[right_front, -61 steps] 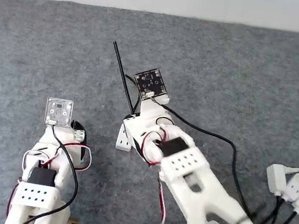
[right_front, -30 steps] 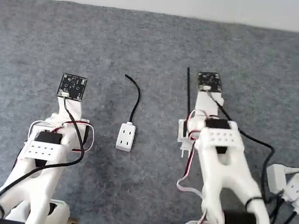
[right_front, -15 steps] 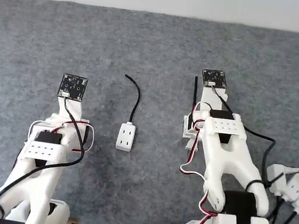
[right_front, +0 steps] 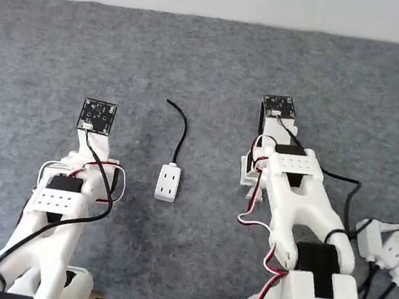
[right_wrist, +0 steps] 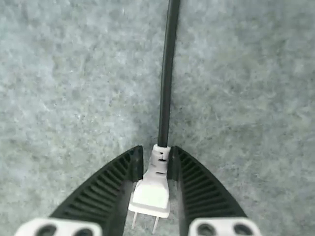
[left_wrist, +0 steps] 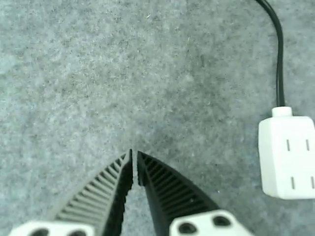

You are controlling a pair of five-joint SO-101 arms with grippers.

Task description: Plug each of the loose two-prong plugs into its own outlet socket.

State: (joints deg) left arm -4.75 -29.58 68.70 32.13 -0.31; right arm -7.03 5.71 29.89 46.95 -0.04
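On grey carpet (right_front: 345,81), the right wrist view discloses the right gripper (right_wrist: 156,149) still part open around a white, black-corded two-prong plug (right_wrist: 150,191); left gripper (left_wrist: 135,154) closed, empty.

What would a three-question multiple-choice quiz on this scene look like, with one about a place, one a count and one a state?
1. Where is the white outlet block?
A. On top of an arm
B. On the grey mat, between the left arm and the right arm
C. Standing upright against the wall

2. How many prongs has the plug between the right gripper's fingers?
A. One
B. Three
C. Two

3. What state is the left gripper in?
A. Shut, holding nothing
B. Wide open
C. Shut on a cord

Answers:
1 B: the high view shows it lying flat on the mat between the arms.
2 C: two prongs stick out of its white body in the right wrist view.
3 A: its fingers meet over bare mat.
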